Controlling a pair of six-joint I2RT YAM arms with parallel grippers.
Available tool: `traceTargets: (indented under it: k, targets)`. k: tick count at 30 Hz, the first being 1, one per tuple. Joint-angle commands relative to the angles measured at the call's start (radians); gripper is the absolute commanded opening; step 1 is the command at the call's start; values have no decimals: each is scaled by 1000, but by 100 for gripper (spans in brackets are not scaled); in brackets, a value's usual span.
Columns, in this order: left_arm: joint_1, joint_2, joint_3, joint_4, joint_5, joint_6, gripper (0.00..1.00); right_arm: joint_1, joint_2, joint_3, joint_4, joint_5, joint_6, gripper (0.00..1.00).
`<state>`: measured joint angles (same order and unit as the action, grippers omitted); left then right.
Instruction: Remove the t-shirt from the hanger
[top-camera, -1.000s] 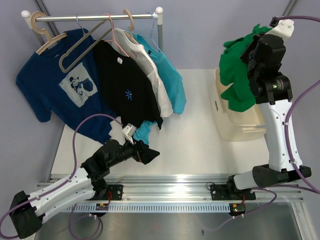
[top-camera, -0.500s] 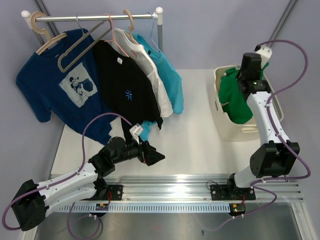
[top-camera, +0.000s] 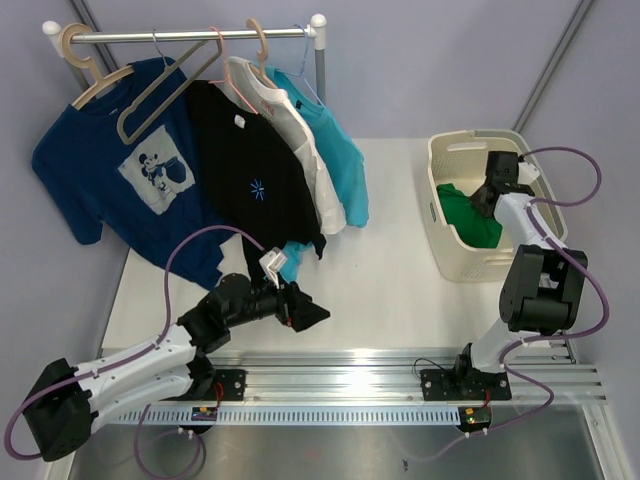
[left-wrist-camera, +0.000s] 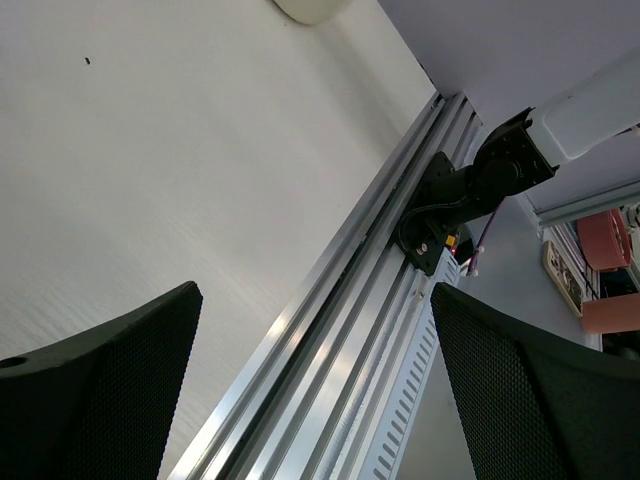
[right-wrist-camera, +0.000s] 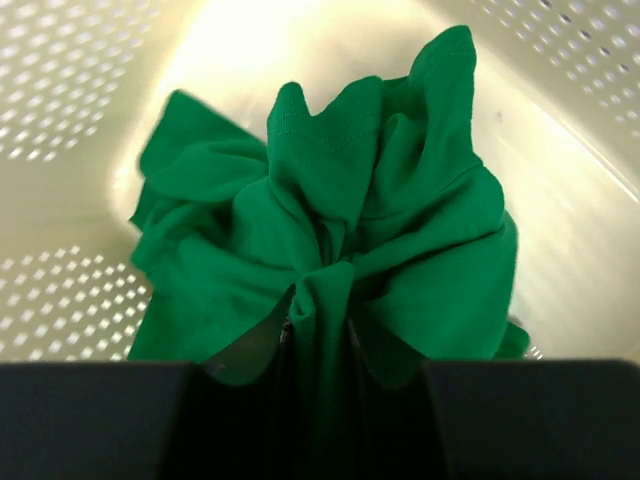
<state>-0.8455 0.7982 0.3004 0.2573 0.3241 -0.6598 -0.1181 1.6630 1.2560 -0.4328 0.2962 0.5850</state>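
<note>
The bright green t-shirt (top-camera: 463, 216) lies bunched inside the cream laundry basket (top-camera: 470, 146) at the right. My right gripper (top-camera: 488, 194) reaches down into the basket. In the right wrist view it (right-wrist-camera: 318, 335) is opening around a fold of the t-shirt (right-wrist-camera: 340, 200). The thin grey-brown hanger (top-camera: 152, 95) hangs bare on the rail at the back left, in front of the dark blue shirt. My left gripper (top-camera: 314, 315) is open and empty, low over the table's front edge (left-wrist-camera: 315, 400).
The rail (top-camera: 190, 35) holds a dark blue printed shirt (top-camera: 110, 175), a black shirt (top-camera: 250, 180), a white one and a turquoise one (top-camera: 345, 165), plus a pale wooden hanger and a pink hanger. An aluminium rail (left-wrist-camera: 340, 300) runs along the near edge. The perforated basket wall (right-wrist-camera: 70, 60) surrounds the right gripper.
My right arm has come down from high above the basket, lowering the green t-shirt into it. My left arm shifted slightly right and then stayed still.
</note>
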Motion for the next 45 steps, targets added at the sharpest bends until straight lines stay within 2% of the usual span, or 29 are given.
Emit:
traceTargets:
  k: [1,5,6,8,9,12,13,16,21,24,31,32,34,37,42,44,45]
  targets:
    - [-4,-27,5,8,-33,29,99,-43,32,-9,25,-118,75,27]
    - [-4,-57,3,-13,-56,38,99,-48,84,9,3,-92,56,34]
    - [-4,-63,2,-26,-62,40,99,-48,95,10,0,-85,52,46]
    - [-4,-86,3,-42,-89,46,99,-54,96,20,-9,-92,33,59]
    - [-4,-94,3,-61,-100,52,99,-61,89,31,-26,-98,27,72]
    - [-4,-113,-3,-66,-118,54,99,-63,8,68,-87,-81,4,87]
    - [-4,-114,-3,-67,-122,55,99,-63,-23,69,-116,-74,13,99]
    - [-4,-119,2,-72,-132,63,99,-63,-167,72,-159,-81,29,99]
    - [-4,-152,9,-127,-203,89,99,-63,-331,180,-276,-117,4,100]
    - [-6,-162,8,-128,-227,91,99,-34,-405,180,-232,-183,-29,99]
    - [-4,-125,20,-128,-191,97,99,240,-503,31,-93,-239,-76,99]
    - [-6,-125,23,-127,-192,98,99,311,-523,13,-83,-238,-74,100]
    - [-4,-125,23,-133,-198,100,99,385,-555,-62,-47,-179,-30,100]
    - [-4,-128,22,-139,-214,101,99,510,-650,-196,43,-180,4,99]
    - [-4,-140,26,-156,-217,106,99,737,-701,-320,43,-105,1,100]
    - [-4,-155,28,-162,-218,109,99,767,-730,-361,78,-135,7,100]
    - [-4,-162,28,-170,-226,114,99,778,-744,-409,98,-200,10,99]
